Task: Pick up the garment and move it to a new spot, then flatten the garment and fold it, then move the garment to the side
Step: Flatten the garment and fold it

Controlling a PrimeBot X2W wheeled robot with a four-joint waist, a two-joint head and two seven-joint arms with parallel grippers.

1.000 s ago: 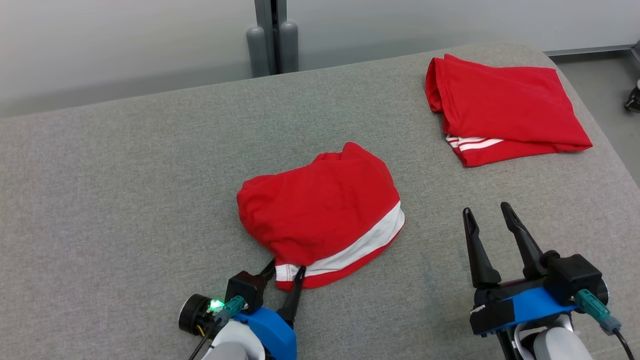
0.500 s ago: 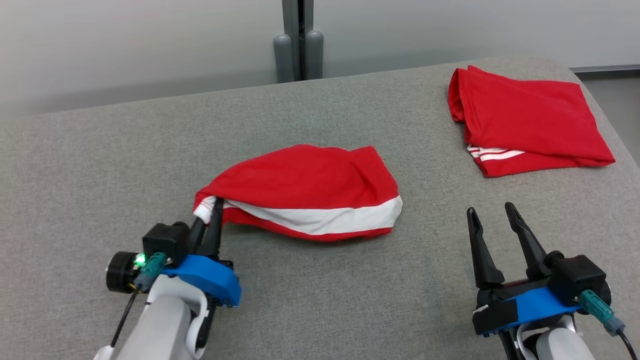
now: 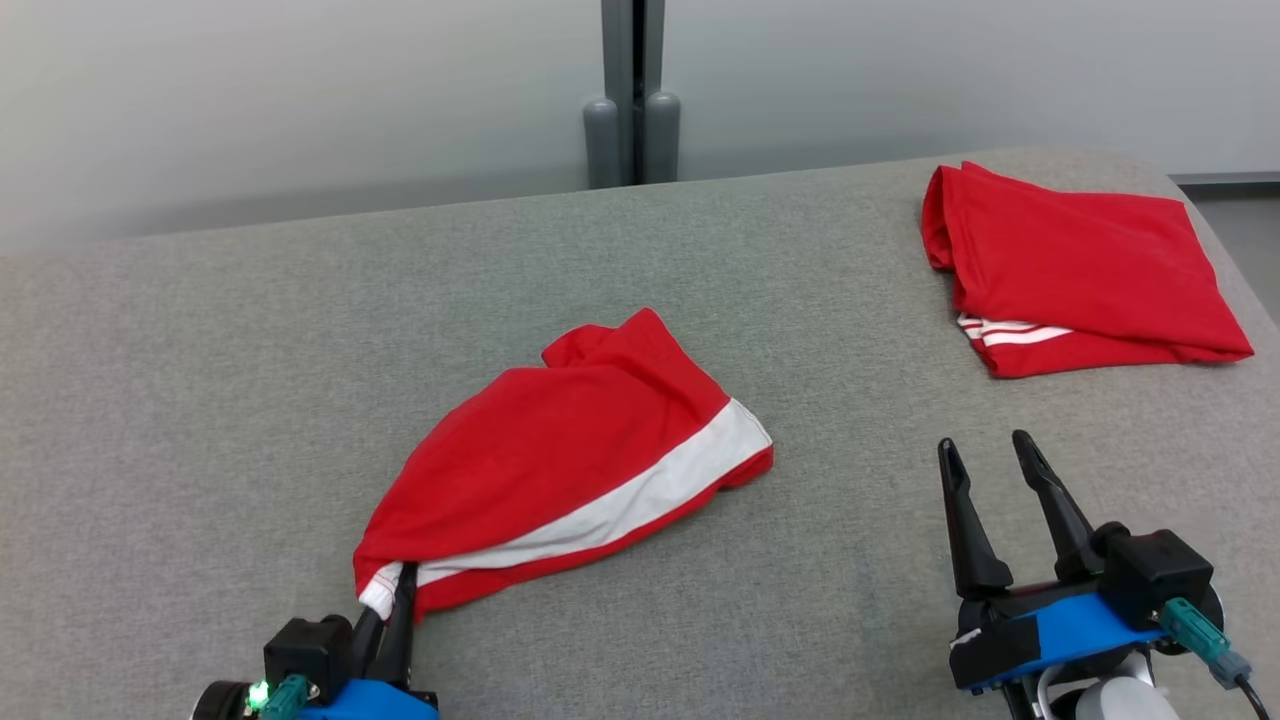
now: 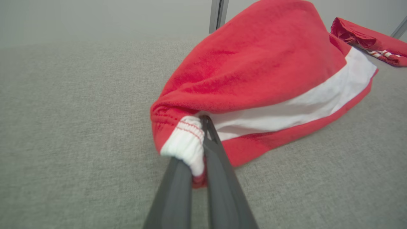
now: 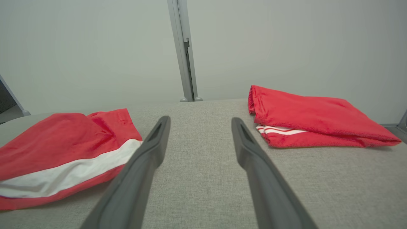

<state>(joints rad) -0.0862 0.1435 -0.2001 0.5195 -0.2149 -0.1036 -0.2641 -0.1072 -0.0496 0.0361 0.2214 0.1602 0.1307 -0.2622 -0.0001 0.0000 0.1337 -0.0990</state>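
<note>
Head view puts our left gripper point(image 3: 393, 598) at the near-left end of the crumpled red cloth garment with a white band point(image 3: 560, 455). Its two dark fingers are pressed together on the white ribbed hem corner. From that pinch the garment runs away and rightward across the grey woven surface point(image 3: 200, 400), so its long axis is diagonal and its far tip points toward the back. Our right gripper point(image 3: 983, 445), jaws spread and holding nothing, stands well apart to the garment's right. We judge the left arm must do the carrying. A folded red garment point(image 3: 1080, 260) lies far right.
</note>
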